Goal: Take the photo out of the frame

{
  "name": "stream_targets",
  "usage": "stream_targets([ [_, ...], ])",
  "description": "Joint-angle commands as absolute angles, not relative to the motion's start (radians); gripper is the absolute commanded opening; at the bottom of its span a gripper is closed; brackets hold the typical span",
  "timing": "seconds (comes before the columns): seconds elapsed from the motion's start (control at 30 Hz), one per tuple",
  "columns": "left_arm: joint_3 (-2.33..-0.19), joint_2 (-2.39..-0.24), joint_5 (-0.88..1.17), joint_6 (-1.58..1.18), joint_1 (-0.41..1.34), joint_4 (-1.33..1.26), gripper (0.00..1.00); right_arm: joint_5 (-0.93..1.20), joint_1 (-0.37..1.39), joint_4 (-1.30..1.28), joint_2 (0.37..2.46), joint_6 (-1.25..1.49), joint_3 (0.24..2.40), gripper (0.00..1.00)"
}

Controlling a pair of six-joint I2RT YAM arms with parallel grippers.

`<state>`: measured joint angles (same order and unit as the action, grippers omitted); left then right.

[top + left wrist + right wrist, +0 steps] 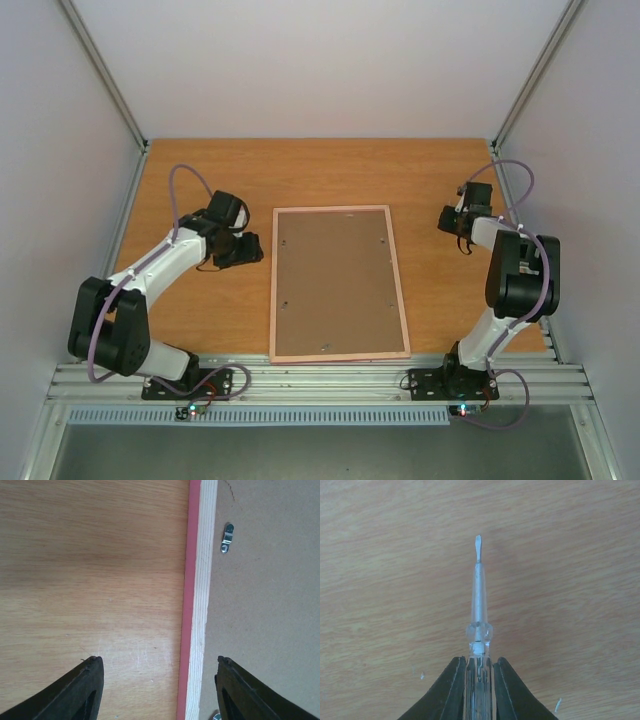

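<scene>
The frame (335,285) lies face down in the middle of the table, showing its brown backing board (270,605) and pale rim (200,580) with a pink outer edge. The photo is hidden under the board. My left gripper (250,250) hovers at the frame's left edge, open; in the left wrist view the gripper (159,661) straddles the rim, one finger over the table and the other over the board. My right gripper (458,228) is off to the frame's right, over bare table. In its wrist view the right gripper (479,659) is shut on a clear-handled flat screwdriver (479,590) pointing forward.
Small metal retaining clips (227,537) sit on the backing board near the rim. The wooden table (210,310) is bounded by white walls on three sides and a metal rail (320,385) at the near edge.
</scene>
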<state>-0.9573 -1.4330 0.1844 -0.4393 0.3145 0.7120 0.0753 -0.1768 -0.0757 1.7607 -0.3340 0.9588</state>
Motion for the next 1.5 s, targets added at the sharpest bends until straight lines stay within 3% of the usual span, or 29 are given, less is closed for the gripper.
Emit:
stream_targets([
  [0.0,-0.944,-1.407,0.179,-0.446,0.310,0.688,0.61,0.062,-0.184,-0.109,1.784,-0.353,0.979,0.20],
  [0.2,-0.940,-1.395,0.184,-0.448,0.308,0.686,0.61,0.086,-0.184,-0.122,1.775,-0.364,0.977,0.38],
  [0.53,-0.922,-1.403,0.223,-0.452,0.307,0.684,0.62,0.122,-0.178,-0.249,1.679,-0.314,0.991,0.54],
  [0.97,-0.926,-1.527,0.356,-0.460,0.332,0.685,0.64,0.253,0.047,-0.558,1.510,-0.181,0.904,0.54],
  [1.47,-0.917,-1.673,0.465,-0.473,0.379,0.633,0.64,0.329,0.196,-0.525,1.549,-0.092,0.815,0.48],
])
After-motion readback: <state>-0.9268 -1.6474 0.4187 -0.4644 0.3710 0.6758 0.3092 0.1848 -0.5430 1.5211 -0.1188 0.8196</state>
